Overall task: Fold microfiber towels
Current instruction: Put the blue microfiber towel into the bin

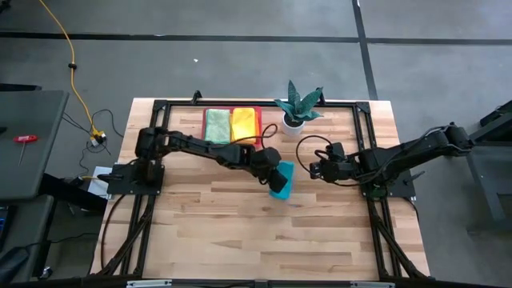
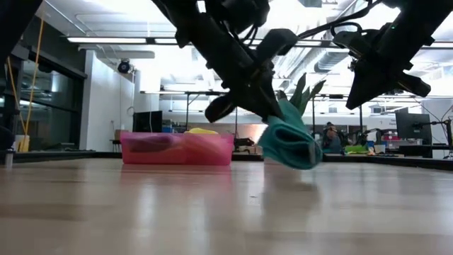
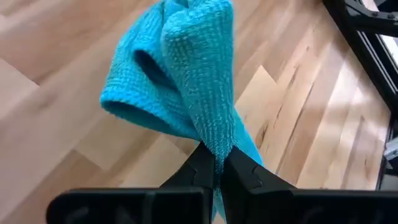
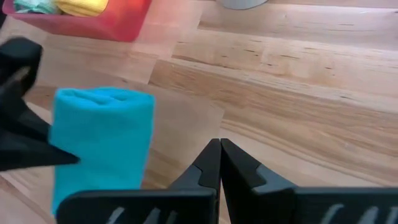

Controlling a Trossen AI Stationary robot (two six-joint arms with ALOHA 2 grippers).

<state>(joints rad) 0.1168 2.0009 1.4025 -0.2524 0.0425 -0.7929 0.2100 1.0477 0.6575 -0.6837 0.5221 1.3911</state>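
Left tool [image 3: 219, 168] clamped on a teal towel [image 3: 180, 74], lifted clear of the bench [image 1: 240, 240].

The left tool's jaws are pinched tight on one gathered end of the towel, which hangs doubled over and, in the low view, does not touch the wood. To finish the job well, the folded towel should probably be carried to the tray, then laid flat on the other towels there, before the jaws part. The right tool [image 4: 219, 158], jaws together and holding nothing, hovers just beside the towel. Farther off, the pink tray [image 1: 260, 120] with a green towel [image 1: 217, 125] and a yellow towel [image 1: 243, 124], and a potted plant [image 1: 297, 108], stand along the back edge. The near half of the bench offers open room.
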